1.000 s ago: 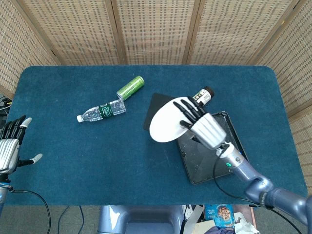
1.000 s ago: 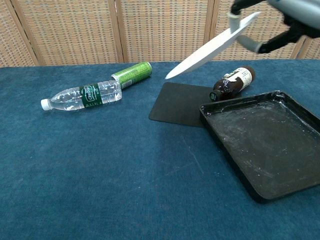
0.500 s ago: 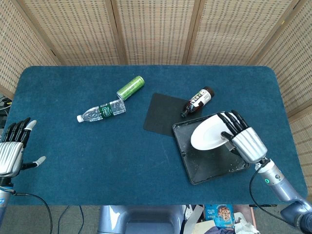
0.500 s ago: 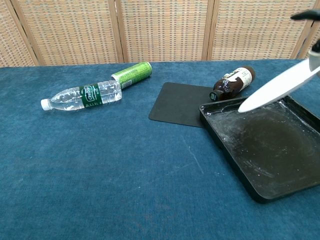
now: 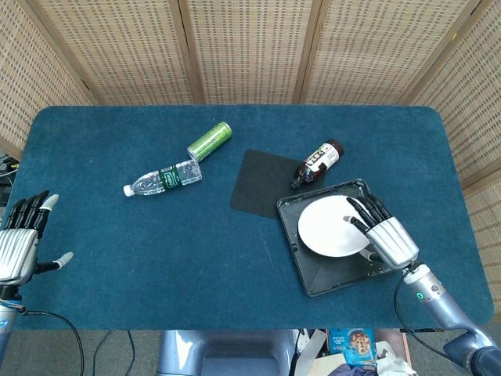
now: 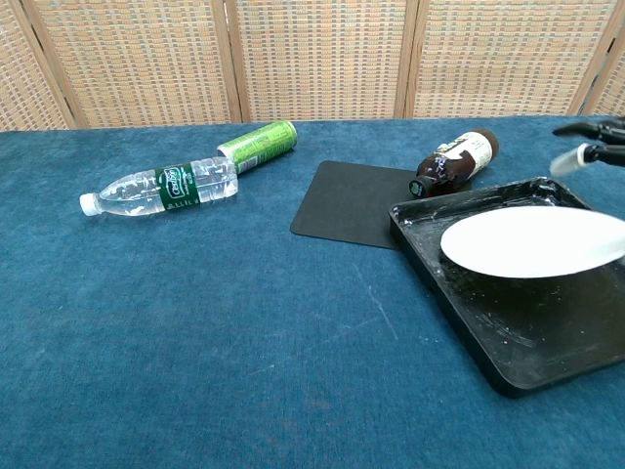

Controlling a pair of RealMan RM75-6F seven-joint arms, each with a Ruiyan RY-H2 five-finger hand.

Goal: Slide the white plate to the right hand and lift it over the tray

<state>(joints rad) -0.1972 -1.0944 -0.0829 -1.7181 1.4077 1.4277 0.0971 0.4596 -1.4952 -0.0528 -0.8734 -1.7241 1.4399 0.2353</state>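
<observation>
Since a second ago the white plate [image 5: 332,226] has been travelling from above the black mat [image 5: 262,184] to the right and down, and it is now levelling out over the black tray [image 5: 313,276], no longer tilting steeply.

At the far left edge, the left hand [image 5: 19,247] is hovering off the near corner of the blue table [image 5: 117,258], released, fingers spread and holding nothing. Right of it, a clear water bottle [image 5: 163,178] is lying on its side, with a green can [image 5: 209,140] lying just beyond its right end. Further right the black mat is lying flat, and a dark brown bottle [image 5: 316,163] is lying on its side at the mat's far right corner, just beyond the tray.

The tray is sitting at the near right of the table, turned at an angle. The plate is hanging nearly flat inside the tray's outline; whether it is touching the tray floor cannot be told. The right hand [image 5: 384,233] is grasping the plate's right rim, fingers lying across its top.
</observation>
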